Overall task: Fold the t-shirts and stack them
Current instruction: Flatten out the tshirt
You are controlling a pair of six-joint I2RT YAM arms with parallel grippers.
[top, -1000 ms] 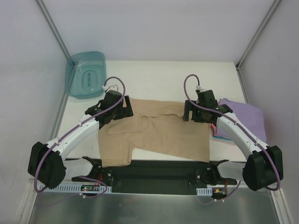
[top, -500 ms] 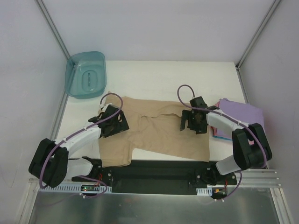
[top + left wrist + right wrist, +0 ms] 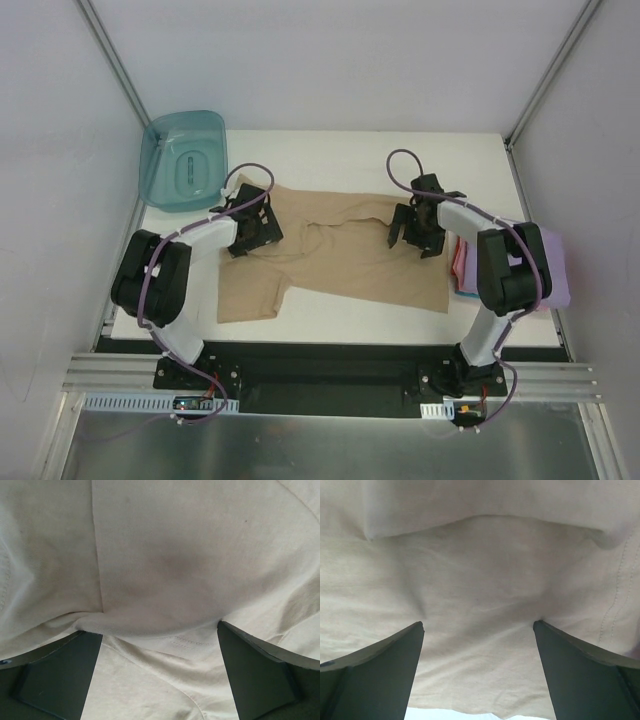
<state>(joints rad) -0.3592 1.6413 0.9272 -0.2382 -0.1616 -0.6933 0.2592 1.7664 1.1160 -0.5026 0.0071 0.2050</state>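
Observation:
A tan t-shirt lies spread and rumpled across the middle of the table. My left gripper stands open on the shirt's left shoulder area. In the left wrist view its jaws straddle a raised fold of tan cloth. My right gripper is open too, and presses on the shirt's right part. Tan cloth fills the space between its fingers. A folded lavender t-shirt sits at the right, partly hidden by my right arm. A pink edge shows beneath it.
A teal translucent tub stands at the back left corner. White table shows behind the shirt and along the front edge. Grey walls with metal posts close in on the table at both sides and the back.
Both arms have drawn in and reached toward the back of the table. The tan shirt has slid away from the front edge with them. Both grippers stay open.

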